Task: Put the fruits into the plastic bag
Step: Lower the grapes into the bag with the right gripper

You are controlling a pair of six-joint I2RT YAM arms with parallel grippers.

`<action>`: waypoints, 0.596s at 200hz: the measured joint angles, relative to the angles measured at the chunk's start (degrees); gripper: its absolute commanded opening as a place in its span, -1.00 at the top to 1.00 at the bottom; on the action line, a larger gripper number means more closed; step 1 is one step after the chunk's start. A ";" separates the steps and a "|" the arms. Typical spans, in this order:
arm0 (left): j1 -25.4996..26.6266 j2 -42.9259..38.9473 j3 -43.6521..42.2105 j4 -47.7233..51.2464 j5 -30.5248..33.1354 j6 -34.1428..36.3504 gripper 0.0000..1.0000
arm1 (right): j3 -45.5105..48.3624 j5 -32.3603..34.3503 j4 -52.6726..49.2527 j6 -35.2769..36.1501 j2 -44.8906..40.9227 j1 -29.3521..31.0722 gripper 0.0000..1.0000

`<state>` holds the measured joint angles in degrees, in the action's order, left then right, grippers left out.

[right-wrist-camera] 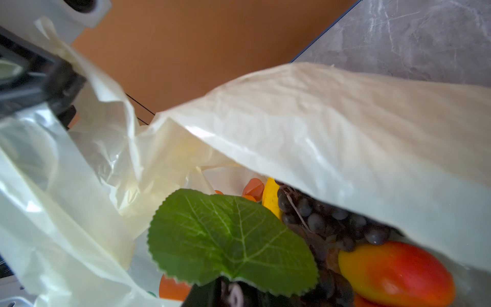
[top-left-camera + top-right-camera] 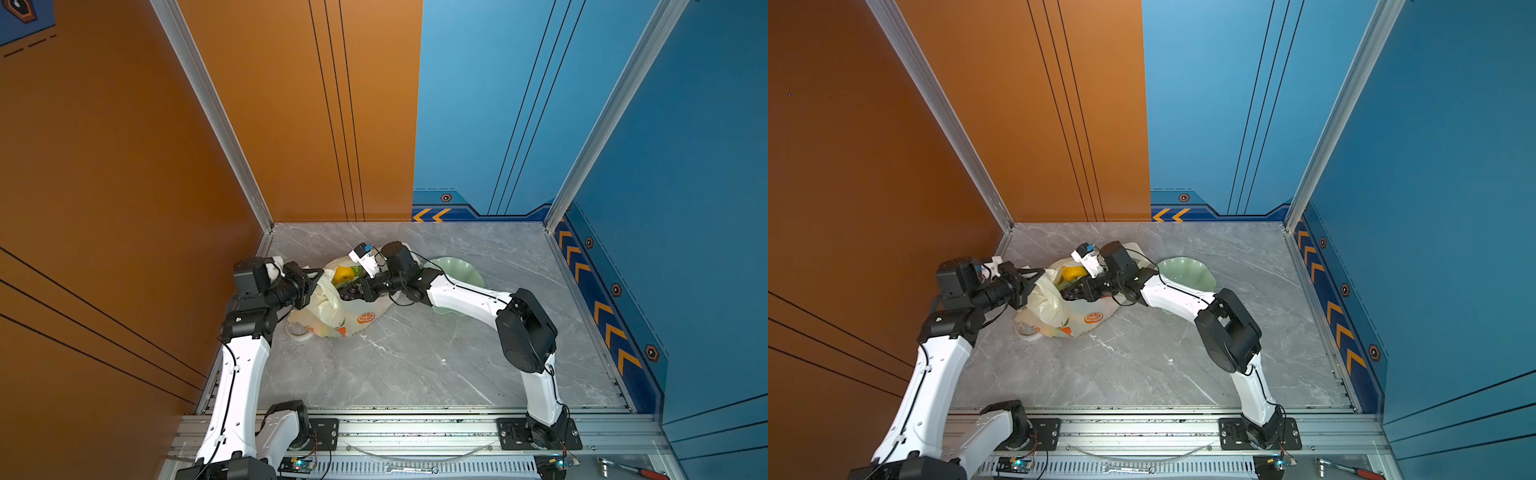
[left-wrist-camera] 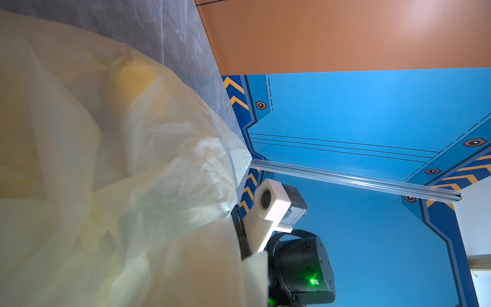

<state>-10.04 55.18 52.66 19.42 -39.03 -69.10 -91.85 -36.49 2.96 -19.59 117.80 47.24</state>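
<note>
Cream bag slumped on surface, rim pinched shut in left tool; right tool inside mouth, seemingly narrowed on leafy grapes; depositing step; next: release, withdraw without snagging film.

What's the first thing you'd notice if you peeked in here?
A cream plastic bag lies on the left of the table. The left gripper pinches its edge up while the right gripper holds a leafy grape bunch in its mouth. Inside lie dark grapes and a red-yellow mango.
</note>
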 measured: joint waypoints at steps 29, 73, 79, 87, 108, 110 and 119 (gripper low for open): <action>0.00 -0.74 0.00 0.00 0.02 -0.39 1.00 | 1.09 0.07 0.26 0.02 0.42 -0.09 0.63; 0.74 -2.60 0.00 0.07 0.44 -0.48 1.00 | -2.38 1.51 -3.04 0.74 5.62 -0.15 0.63; 0.76 -3.04 -0.02 0.07 0.46 -0.48 1.00 | -2.71 2.03 -3.48 0.87 6.12 -0.13 0.63; 0.81 -3.52 -0.04 0.09 0.48 -0.66 1.00 | -3.21 2.47 -4.09 0.94 6.60 -0.13 0.63; 1.01 -4.61 -0.17 0.13 0.48 -0.87 1.00 | -5.22 4.48 -5.49 0.90 7.65 -0.13 0.63; 1.03 -4.66 -0.17 0.13 0.48 -0.87 1.00 | -5.42 4.70 -5.57 0.87 7.74 -0.13 0.63; 1.11 -4.85 -0.22 0.13 0.48 -0.87 1.00 | -6.12 5.51 -5.90 0.83 8.04 -0.09 0.62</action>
<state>-8.93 50.33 52.45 19.55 -38.54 -69.97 -97.97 -30.98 -2.94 -18.76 125.84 47.16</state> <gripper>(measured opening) 0.045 0.187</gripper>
